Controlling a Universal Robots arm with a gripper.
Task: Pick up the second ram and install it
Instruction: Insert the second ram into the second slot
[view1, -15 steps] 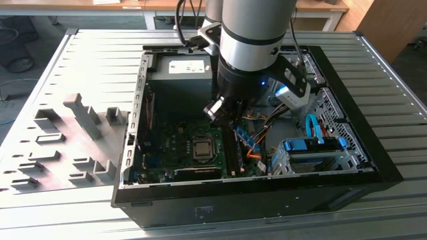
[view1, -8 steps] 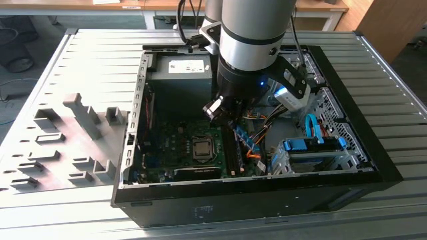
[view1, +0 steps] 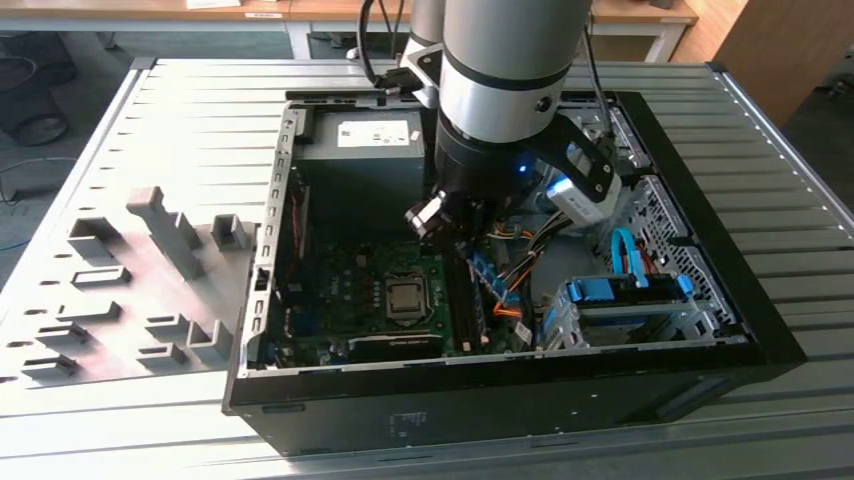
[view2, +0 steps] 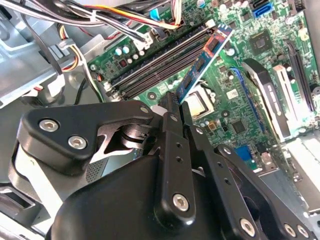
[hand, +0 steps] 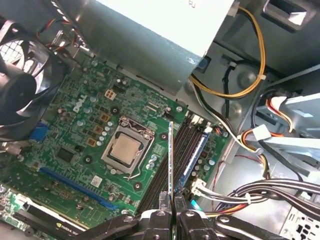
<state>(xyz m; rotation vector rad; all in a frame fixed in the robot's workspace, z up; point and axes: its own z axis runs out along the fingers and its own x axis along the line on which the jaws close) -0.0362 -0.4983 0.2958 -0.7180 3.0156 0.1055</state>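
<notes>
Pincer (hand: 172, 202) clamps one end of the second ram (hand: 171, 155), the narrow board held on edge over the dark memory slots (view2: 155, 62) beside the processor socket (hand: 126, 149), inside the open computer case (view1: 274, 200) lying on the ribbed metal counter (view1: 174, 130).

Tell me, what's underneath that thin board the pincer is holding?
Below the second ram, held by the pincer, lie long dark memory slots on the motherboard. The stretch directly beneath its edge is covered.
</notes>
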